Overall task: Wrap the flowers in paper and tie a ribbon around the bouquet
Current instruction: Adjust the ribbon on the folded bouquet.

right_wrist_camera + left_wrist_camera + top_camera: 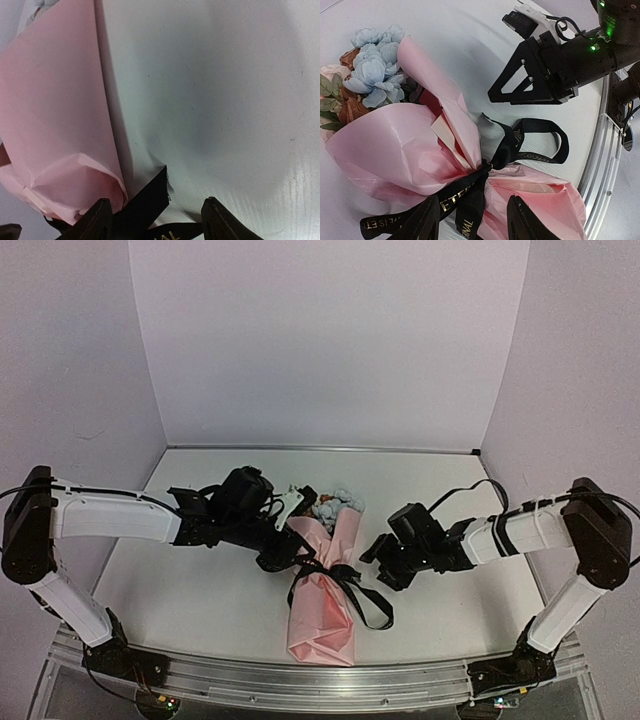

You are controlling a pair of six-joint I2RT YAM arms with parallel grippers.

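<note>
The bouquet (325,585) lies in the middle of the table, flowers (335,502) at the far end, poking from the pink paper (322,630). The black ribbon (345,580) is knotted round its waist, with loops trailing right. In the left wrist view the blue and rust flowers (375,70), paper (395,145) and knot (495,160) fill the picture. My left gripper (472,222) is open, its jaws straddling the ribbon tails just left of the knot (298,555). My right gripper (378,565) is open to the right of the bouquet, and a loose ribbon end (145,200) lies between its jaws (155,220) beside the paper (55,125).
The white table (200,580) is walled by pale panels at the back and both sides. An aluminium rail (300,680) runs along the near edge between the arm bases. The right arm (560,55) shows close by in the left wrist view.
</note>
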